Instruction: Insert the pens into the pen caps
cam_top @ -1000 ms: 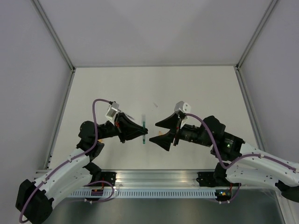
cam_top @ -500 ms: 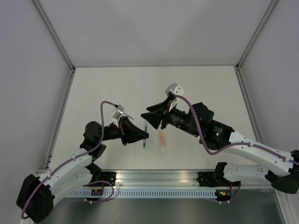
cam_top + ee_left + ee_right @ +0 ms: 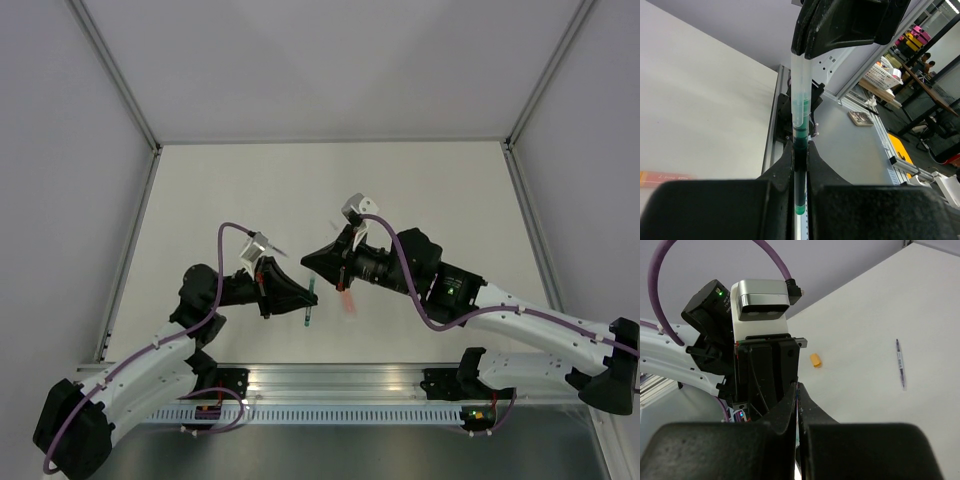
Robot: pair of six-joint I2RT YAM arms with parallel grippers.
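Left claw was clamped tight on the dark middle of the green pen, with the pen's green tip poking out past its fingers on the camera side. The right claw was squeezed all the way shut, sitting straight across from the left claw and close to the pale see-through end of that same pen. So only the left claw had hold of the pen.

Not sure if that pale end was the teal cap or just part of the pen. The left wrist view was too close to tell.

The orange pen lay flat on the table just to the right of the left claw, a bit blurry from above, and neither claw was touching it.

The orange cap sat on its own on the table, near the left claw's wrist in the right wrist view, well clear of both claws.
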